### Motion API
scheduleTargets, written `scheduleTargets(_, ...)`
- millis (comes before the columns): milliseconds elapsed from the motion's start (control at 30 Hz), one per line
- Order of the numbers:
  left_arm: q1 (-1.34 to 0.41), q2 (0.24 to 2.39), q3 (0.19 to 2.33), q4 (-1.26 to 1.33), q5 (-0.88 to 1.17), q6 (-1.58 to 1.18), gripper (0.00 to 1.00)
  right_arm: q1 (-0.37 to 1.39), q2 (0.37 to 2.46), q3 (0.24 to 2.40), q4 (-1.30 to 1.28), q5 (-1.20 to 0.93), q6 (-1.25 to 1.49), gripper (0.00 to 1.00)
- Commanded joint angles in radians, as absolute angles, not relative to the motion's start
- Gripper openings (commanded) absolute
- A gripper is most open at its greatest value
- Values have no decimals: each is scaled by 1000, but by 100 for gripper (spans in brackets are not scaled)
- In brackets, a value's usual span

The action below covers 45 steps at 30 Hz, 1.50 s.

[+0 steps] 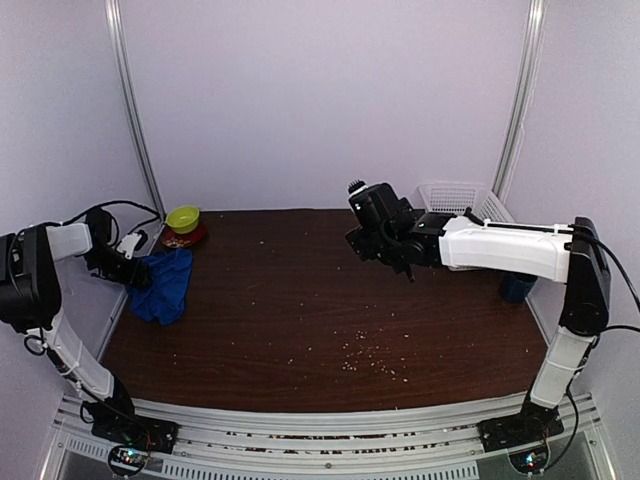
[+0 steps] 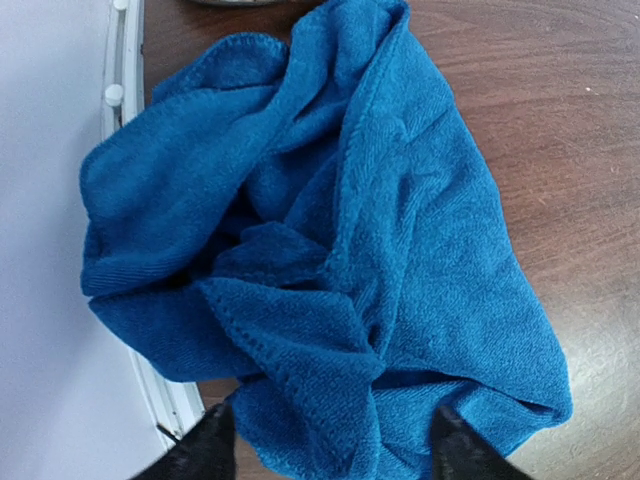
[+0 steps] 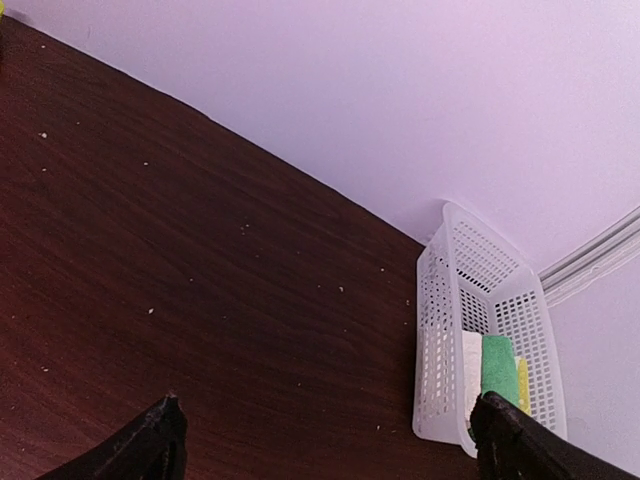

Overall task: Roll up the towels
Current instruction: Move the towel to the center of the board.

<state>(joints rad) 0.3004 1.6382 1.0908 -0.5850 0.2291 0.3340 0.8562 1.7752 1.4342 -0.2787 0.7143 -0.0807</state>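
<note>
- The dark wooden table carries no rolled towel, so I judge the task to be at its very start.
- The blue towel lies in a crumpled heap at the table's left edge, just in front of the green bowl. It is neither spread flat nor rolled, so both steps are left to do.
- The white mesh basket stands at the far right corner. It holds white, green and yellow pieces. Whether the white one is a towel cannot be told.
- The right gripper hangs wide open and empty above the table, well apart from the blue towel.
- The left gripper sits at the heap's near side, one finger on each side of a fold. It does not pinch the cloth yet.
</note>
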Motion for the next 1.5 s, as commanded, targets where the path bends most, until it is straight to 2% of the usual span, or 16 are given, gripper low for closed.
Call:
scheduleTargets(0, 303, 1679, 1125, -571, 246, 341, 60, 908, 1759, 1421, -324, 726, -39, 100)
scheduleTargets(67, 305, 1693, 1122, -555, 242, 340, 56, 936, 1753, 1412, -323, 728, -32, 100)
scheduleTargets(433, 305, 1695, 1089, -497, 206, 342, 1, 1017, 1703, 1366, -267, 724, -20, 100)
scheduleTargets(600, 305, 1646, 1100, -516, 250, 368, 0, 1029, 1711, 1358, -237, 699, -11, 100)
scheduleTargets(800, 259, 1612, 1216, -749, 531, 441, 0, 1029, 1716, 1334, -146, 562, 14, 100)
scheduleTargets(1000, -45, 1639, 1383, -1030, 828, 504, 0, 1028, 1676, 1215, 130, 335, 19, 100)
scheduleTargets(1133, -243, 1687, 1515, -1022, 981, 400, 0, 1057, 1691, 1160, 307, 166, 25, 100)
scheduleTargets(1267, -359, 1771, 1609, -932, 1088, 270, 0, 1136, 1758, 1154, 438, 221, -31, 100)
scheduleTargets(1467, -441, 1870, 1644, -912, 1171, 269, 0, 1189, 1883, 1199, 548, 394, -18, 100)
